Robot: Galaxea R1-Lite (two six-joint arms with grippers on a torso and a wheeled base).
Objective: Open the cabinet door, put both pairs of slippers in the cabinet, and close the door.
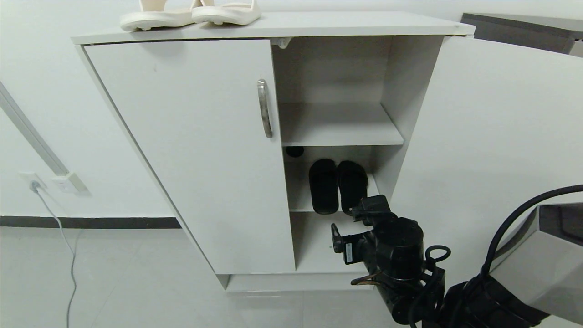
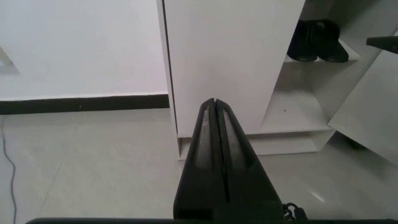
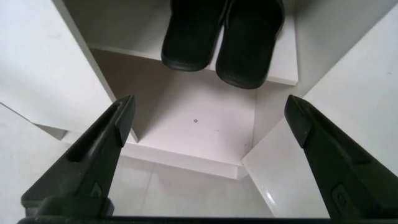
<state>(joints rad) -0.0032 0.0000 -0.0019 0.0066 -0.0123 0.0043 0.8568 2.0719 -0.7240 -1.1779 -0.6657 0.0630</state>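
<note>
The white cabinet [image 1: 182, 136] has its right door [image 1: 483, 136] swung open and its left door shut. A black pair of slippers [image 1: 337, 186] lies side by side on the middle shelf [image 3: 283, 65], heels outward. A cream pair of slippers [image 1: 191, 13] rests on the cabinet top. My right gripper [image 1: 353, 223] is open and holds nothing; it hangs just in front of and below the black slippers [image 3: 224, 31], before the bottom compartment [image 3: 193, 121]. My left gripper [image 2: 214, 109] is shut and holds nothing; it is low, facing the cabinet's closed left door [image 2: 230, 56].
The left door carries a metal handle [image 1: 264, 108]. The upper shelf [image 1: 339, 125] holds nothing. A wall socket with a cable [image 1: 34, 186] sits at the left, and the cable trails onto the tiled floor [image 1: 114, 282]. The open door [image 2: 373, 106] stands close beside my right arm.
</note>
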